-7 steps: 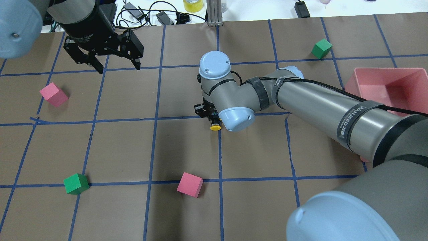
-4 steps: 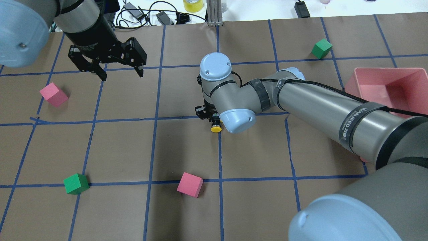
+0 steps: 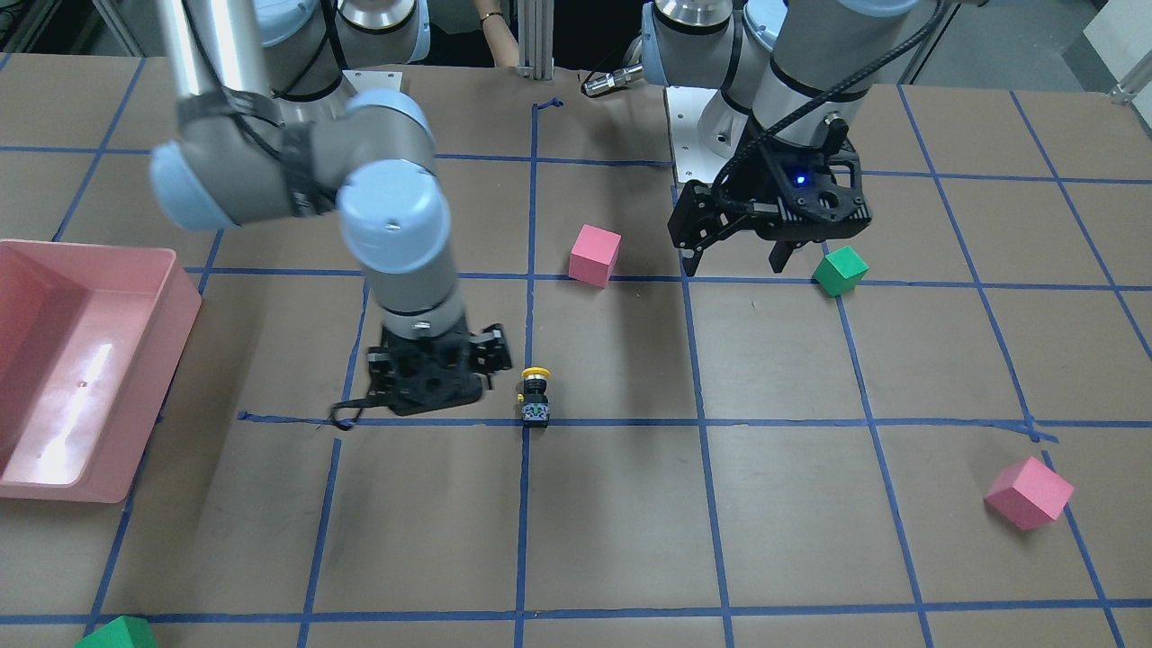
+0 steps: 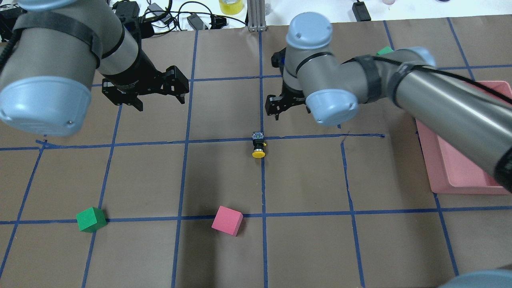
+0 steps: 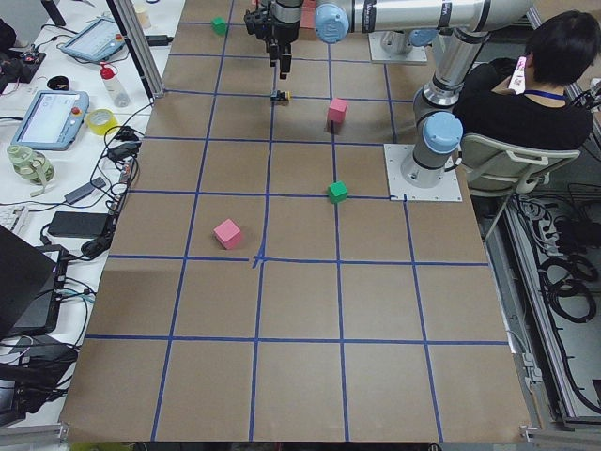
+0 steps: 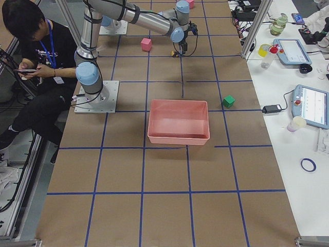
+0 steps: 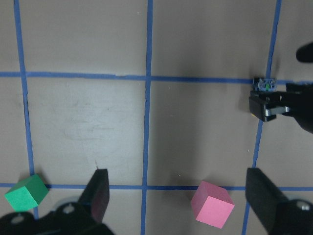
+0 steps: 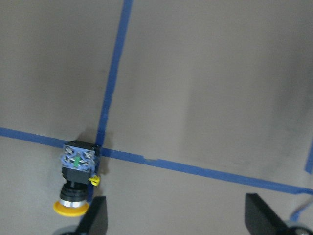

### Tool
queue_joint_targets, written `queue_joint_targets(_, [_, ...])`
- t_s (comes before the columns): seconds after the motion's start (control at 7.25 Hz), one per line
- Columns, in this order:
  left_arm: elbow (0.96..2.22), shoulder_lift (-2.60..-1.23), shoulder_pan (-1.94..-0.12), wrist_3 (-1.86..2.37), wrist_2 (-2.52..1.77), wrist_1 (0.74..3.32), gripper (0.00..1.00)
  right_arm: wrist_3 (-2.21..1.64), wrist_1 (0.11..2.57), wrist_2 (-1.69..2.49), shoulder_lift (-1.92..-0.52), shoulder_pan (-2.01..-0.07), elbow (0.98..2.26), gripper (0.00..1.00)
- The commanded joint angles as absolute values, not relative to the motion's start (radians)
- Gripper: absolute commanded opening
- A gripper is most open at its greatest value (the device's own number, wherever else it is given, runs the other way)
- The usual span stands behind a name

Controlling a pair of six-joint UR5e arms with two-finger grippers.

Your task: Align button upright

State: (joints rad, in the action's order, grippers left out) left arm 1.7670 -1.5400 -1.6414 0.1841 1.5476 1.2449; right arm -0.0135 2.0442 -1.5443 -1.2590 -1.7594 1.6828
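Note:
The button [image 4: 258,145] lies on its side at a crossing of blue tape lines, its yellow cap towards the robot and its square base away from it. It also shows in the front view [image 3: 535,396] and the right wrist view [image 8: 75,181]. My right gripper [image 4: 277,112] is open and empty. It hangs above the table just beyond the button and to its right, apart from it [image 3: 432,391]. My left gripper [image 4: 160,102] is open and empty, above the table to the far left of the button [image 3: 733,264].
A pink cube [image 4: 227,220] and a green cube [image 4: 91,219] sit on the near side. Another green cube [image 4: 385,50] peeks out behind the right arm. A pink bin [image 4: 464,187] stands at the right. A second pink cube [image 3: 1029,492] lies far left.
My right gripper has moved off the button, away and to the right, leaving it free on the table. My left arm has swung in towards the middle.

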Motion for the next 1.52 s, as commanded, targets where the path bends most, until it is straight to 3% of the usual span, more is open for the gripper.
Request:
queue_joint_targets(0.0, [1.963,-1.545,-1.73,0.225,1.621,0.881,1.0,0.058,1.828,-1.545,-1.429,-1.6,1.664,1.0])
queue_joint_targets(0.41, [2.152,-1.642,-1.888,0.433,1.739,0.434,1.0,0.069,1.624,-1.548,-1.551,-1.559,1.553,1.0])
queue_joint_targets(0.69, [2.157,-1.78,-1.984,0.553,1.816,0.257,1.0,0.057,1.578,-1.549,-1.574,-1.565,1.503,1.0])
queue_joint_targets(1.38, [2.097,-2.135,-2.123,0.546,1.908,-0.12,1.0,0.064,1.578,-1.56,-1.575,-1.572,1.519,1.0])
